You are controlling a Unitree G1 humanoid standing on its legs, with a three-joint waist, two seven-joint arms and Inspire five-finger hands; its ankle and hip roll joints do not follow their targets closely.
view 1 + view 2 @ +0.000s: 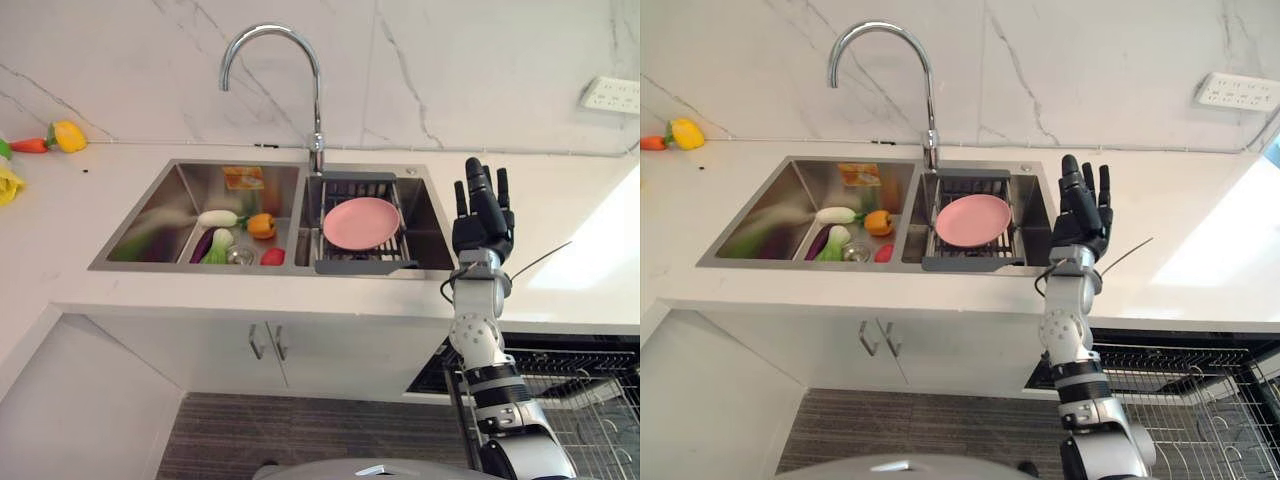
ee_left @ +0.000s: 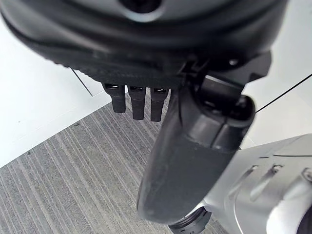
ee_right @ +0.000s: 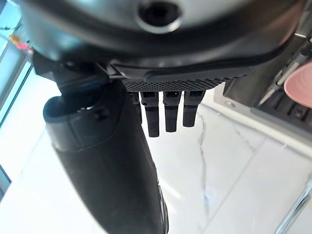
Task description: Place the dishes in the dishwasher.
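Your right hand (image 1: 484,218) hovers over the counter (image 1: 560,250) just at 3 o'clock of the sink (image 1: 180,185), fingers straight and spread, holding nothing. The pink plate (image 1: 361,222) lies on the dark rack (image 1: 360,265) in the sink's right basin, at 9 o'clock of that hand. Vegetables (image 1: 235,232) lie in the left basin. The dishwasher rack (image 1: 585,395) stands open at 5 o'clock. Your left hand (image 2: 136,100) hangs above the floor (image 2: 73,185), fingers straight.
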